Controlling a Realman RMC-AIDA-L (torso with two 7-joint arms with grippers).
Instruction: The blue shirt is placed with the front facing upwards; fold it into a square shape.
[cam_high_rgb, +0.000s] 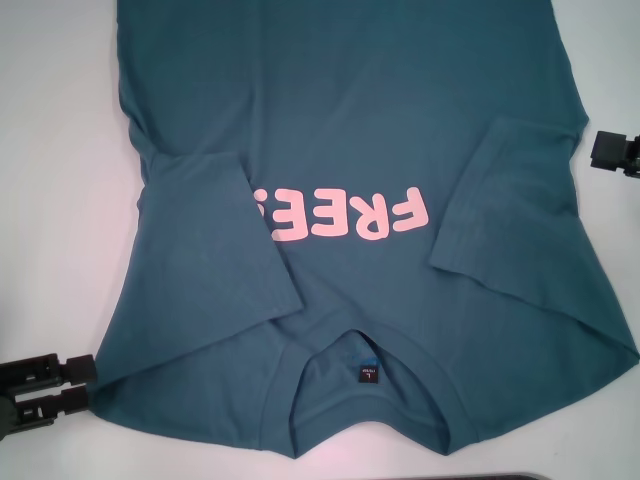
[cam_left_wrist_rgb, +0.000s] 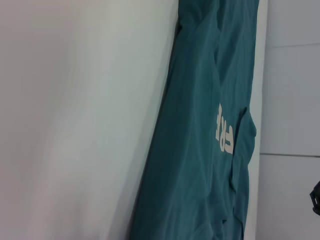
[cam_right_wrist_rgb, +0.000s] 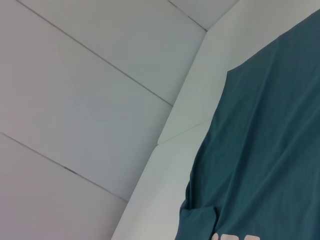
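Both sleeves lie folded inward on the soft blue shirt (cam_high_rgb: 340, 130).

1. Pretty much just the table (cam_high_rgb: 60, 150): a plain white top that shows bare on the left and right sides of the head view.
2. The right wrist view catches the table's edge and a corner (cam_right_wrist_rgb: 165, 140), looks like a white slab.
3. Beyond that edge there's a floor (cam_right_wrist_rgb: 75, 100) of big pale grey tiles with thin darker seams.
4. Same tiled floor (cam_left_wrist_rgb: 292, 100) shows in the left wrist view, past the table's far side.
5. A thin dark strip (cam_high_rgb: 530, 476) sits at the very near edge in the head view; can't tell what it is.
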